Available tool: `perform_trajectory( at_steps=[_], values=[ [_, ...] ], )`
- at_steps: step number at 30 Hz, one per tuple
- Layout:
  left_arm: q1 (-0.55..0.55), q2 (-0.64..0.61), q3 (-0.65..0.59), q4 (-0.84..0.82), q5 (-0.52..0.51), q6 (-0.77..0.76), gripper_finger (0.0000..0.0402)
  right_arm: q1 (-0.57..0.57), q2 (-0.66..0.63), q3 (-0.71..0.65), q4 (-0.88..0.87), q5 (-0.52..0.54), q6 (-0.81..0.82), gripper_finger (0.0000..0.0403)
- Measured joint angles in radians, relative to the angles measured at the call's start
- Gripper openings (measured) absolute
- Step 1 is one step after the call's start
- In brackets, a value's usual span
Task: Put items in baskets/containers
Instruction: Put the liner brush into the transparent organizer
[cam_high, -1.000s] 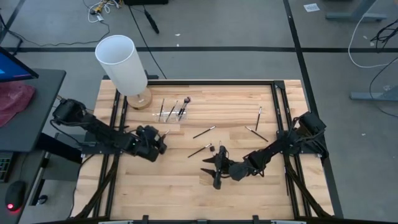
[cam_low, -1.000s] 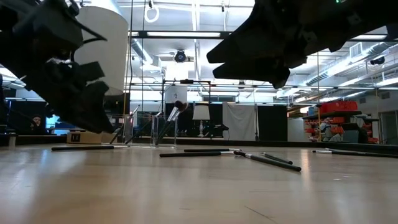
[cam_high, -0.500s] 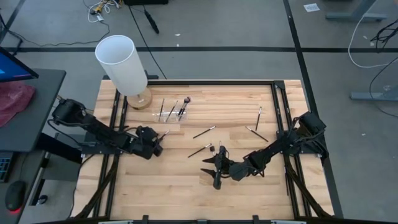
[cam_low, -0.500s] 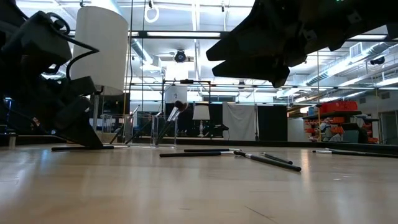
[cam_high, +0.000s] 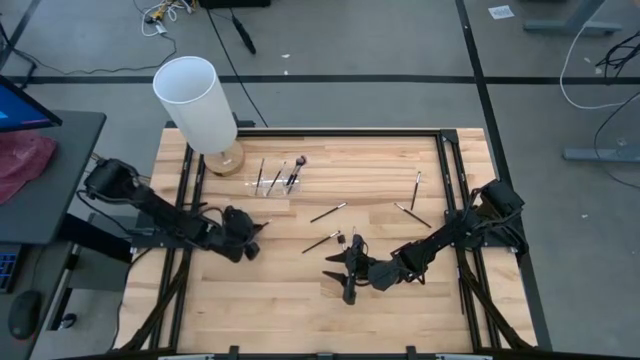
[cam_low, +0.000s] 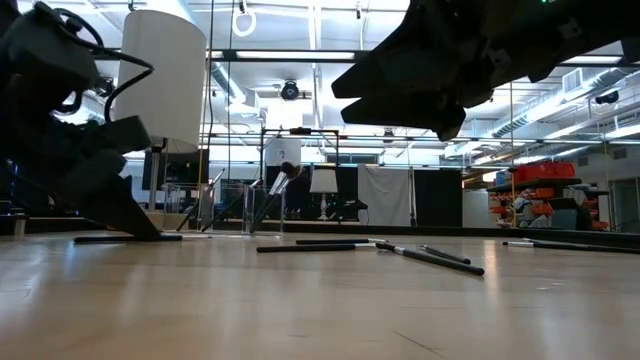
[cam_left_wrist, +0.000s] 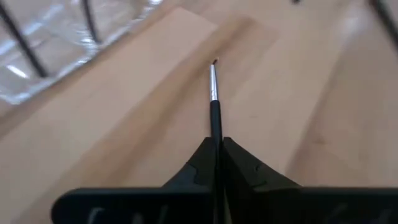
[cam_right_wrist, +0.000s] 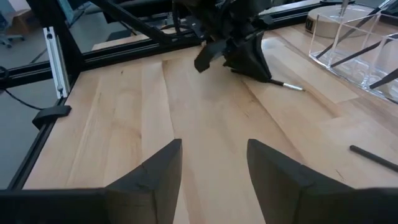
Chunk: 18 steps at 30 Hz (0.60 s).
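A thin brush (cam_left_wrist: 214, 93) with a dark handle, a silver ferrule and a small tip lies on the wood at the table's left. My left gripper (cam_high: 252, 231) is shut on it and is low over the table. A clear holder (cam_high: 278, 182) at the far side has several brushes standing in it. Other brushes lie loose on the wood: two (cam_high: 328, 212), (cam_high: 322, 241) near the middle and two (cam_high: 412, 215), (cam_high: 417, 190) at the right. Over the table's middle my right gripper (cam_right_wrist: 211, 168) hangs open with nothing between its fingers. My left gripper pinches the brush's dark handle (cam_left_wrist: 216, 127), a little behind the silver ferrule, between its two fingertips. The fingers slant down from the table's left and lie along the brush. The ferrule end sticks out ahead of them (cam_right_wrist: 287, 85); the brush rests on the wood.
A tall white cylinder (cam_high: 197, 100) on a round wooden base stands at the far left corner, close to the holder. Black rails (cam_high: 448, 160) frame the table top. Bare wood lies along the near side.
My left gripper has sunk to the table, tipped further down and drawn a little toward the table's near edge. Its fingers, wide apart a second ago, have shut on the brush. The brush has shifted a little toward the near side.
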<state>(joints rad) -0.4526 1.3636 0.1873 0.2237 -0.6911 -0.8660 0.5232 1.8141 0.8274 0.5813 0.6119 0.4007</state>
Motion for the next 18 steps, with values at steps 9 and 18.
perform_trajectory(
  at_steps=[9, 18],
  values=[
    [-0.074, 0.001, 0.0, 0.233, -0.014, 0.036, 0.0006, 0.0, 0.0, 0.0, -0.047, -0.003, 0.0, 0.0185],
    [-0.096, 0.0, 0.003, 0.531, -0.064, 0.229, 0.0005, -0.01, 0.001, 0.0, -0.053, -0.064, 0.001, 0.0185]
  ],
)
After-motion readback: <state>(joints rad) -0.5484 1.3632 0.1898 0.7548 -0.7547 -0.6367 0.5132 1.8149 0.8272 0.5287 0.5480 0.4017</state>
